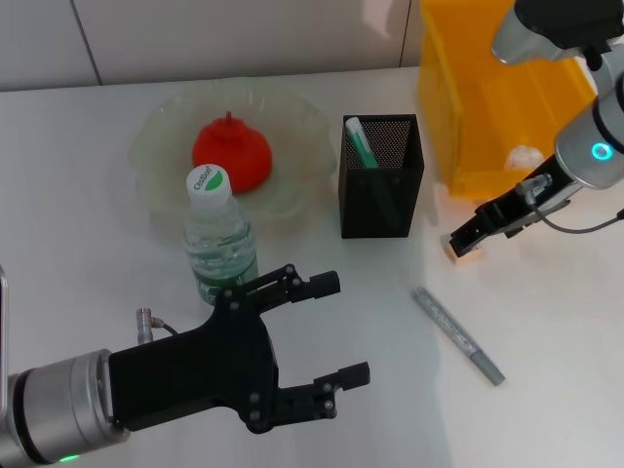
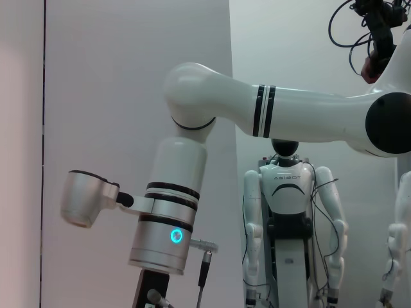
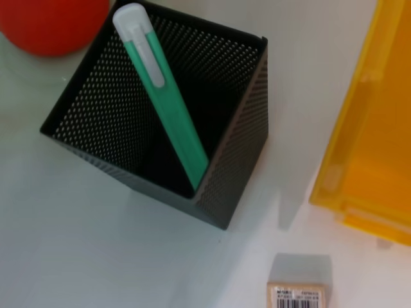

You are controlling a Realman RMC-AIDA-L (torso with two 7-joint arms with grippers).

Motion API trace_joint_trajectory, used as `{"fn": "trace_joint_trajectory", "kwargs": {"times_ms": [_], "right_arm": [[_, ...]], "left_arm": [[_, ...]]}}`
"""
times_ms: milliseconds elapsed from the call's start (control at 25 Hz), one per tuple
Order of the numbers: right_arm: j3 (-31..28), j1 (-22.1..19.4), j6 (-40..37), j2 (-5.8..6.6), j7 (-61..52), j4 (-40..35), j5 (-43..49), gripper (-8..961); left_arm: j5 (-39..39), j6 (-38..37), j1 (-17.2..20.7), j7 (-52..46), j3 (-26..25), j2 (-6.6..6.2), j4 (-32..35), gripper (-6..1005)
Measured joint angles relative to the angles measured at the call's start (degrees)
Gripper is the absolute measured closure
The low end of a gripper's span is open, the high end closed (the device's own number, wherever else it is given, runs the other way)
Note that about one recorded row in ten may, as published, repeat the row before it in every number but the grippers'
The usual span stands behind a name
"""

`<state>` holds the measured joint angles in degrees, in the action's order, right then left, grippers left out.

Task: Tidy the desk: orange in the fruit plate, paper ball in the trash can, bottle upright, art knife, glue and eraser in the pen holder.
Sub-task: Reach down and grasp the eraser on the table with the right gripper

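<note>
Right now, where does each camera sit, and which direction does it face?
Head view: above, facing down at the desk; left gripper and right gripper show.
Left wrist view: faces away from the desk at the robot's own white arm.
Right wrist view: faces down at pen holder and eraser.
Shared: pen holder, green art knife.

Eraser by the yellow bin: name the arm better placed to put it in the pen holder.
Right. The right gripper hangs just over the eraser, beside the pen holder. The left gripper, jaws open, sits near the bottle, farther off.

Black mesh-metal pen holder (image 1: pixel 381 177); glossy translucent yellow plastic trash can (image 1: pixel 468 97).
</note>
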<state>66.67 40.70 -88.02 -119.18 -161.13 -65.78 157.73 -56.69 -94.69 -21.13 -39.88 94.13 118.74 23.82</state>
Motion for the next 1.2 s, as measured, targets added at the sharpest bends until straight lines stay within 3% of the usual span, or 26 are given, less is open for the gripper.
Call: {"fn": "trace_joint_trajectory", "kwargs": {"times_ms": [800, 1200], "right_arm": [[2.47, 4.48, 8.49, -0.09, -0.54, 11.28, 1.44, 179], [2.76, 4.66, 9.15, -0.09, -0.53, 12.49, 1.44, 196]], "left_arm": [[0.23, -0.39, 0.60, -0.02, 0.38, 0.00, -0.01, 214], [-0.07, -0.81, 0.75, -0.02, 0.53, -0.01, -0.01, 214]]}}
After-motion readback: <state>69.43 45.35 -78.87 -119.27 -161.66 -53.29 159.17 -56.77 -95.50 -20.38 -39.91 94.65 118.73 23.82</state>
